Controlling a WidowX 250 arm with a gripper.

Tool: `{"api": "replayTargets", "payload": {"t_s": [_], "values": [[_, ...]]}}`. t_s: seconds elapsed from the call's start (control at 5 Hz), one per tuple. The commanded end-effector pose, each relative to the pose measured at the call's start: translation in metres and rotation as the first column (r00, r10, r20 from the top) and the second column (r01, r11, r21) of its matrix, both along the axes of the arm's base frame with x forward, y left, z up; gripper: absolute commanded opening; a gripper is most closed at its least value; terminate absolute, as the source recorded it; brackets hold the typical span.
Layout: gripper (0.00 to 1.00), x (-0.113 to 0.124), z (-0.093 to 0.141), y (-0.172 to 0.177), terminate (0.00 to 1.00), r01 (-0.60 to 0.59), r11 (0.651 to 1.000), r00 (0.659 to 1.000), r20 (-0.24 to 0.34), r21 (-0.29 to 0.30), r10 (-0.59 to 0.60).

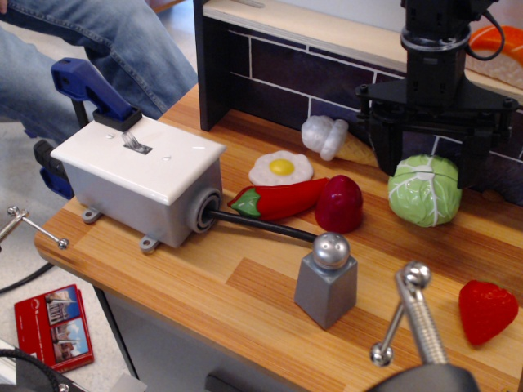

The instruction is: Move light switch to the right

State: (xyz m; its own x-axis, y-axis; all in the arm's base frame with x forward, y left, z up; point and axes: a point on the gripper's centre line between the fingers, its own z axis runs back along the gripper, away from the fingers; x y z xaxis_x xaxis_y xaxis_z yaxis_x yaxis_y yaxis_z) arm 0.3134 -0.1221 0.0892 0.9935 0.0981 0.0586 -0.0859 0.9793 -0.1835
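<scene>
Right, from my seat the gripper (pixel 428 167) hangs over the back-right part of the wooden table (pixel 245 302), fingers spread wide on either side of a green cabbage (pixel 425 192). Nothing held; the cabbage sits between the fingers but I can't tell if they touch it.

Light switch (pixel 133 142) is far left, well apart from the gripper. It's a small silvery lever sticking up from a slot in the white plate (pixel 139 155) on top of a grey box (pixel 135 208). Lever looks tilted toward the back-left, approx, tho it's small so I won't swear to it. A black cable (pixel 261 227) runs out of the box's right end across the table. A blue clamp (pixel 86 94) pins the box's back-left edge.

Other stuff: fried egg (pixel 280 168) just right of the box, red chili pepper (pixel 278 200) in front of it, touching a dark red round fruit (pixel 339 204). White ice-cream cone toy (pixel 331 139) near the back wall (pixel 286 69). Grey salt shaker (pixel 326 282) w/ metal ball top sits at front centre, by the cable's end. Strawberry (pixel 487 310) front right, next to a metal clamp screw (pixel 413 314). Someone's jeans-clad leg (pixel 106 41) shows top left; a red booklet (pixel 53 327) lies on the floor below.
</scene>
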Motion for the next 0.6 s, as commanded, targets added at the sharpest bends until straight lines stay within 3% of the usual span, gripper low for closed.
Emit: {"api": "replayTargets", "payload": {"t_s": [0.0,0.2,0.4], "values": [[1.0,0.0,0.0,0.0,0.0,0.0,1.0,1.0,0.0,0.0,0.0],[1.0,0.006,0.037,0.05,0.0,-0.018,1.0,0.999,-0.04,-0.026,0.017],[1.0,-0.008,0.052,0.086,0.0,0.038,0.998,0.999,-0.023,-0.046,-0.039]]}}
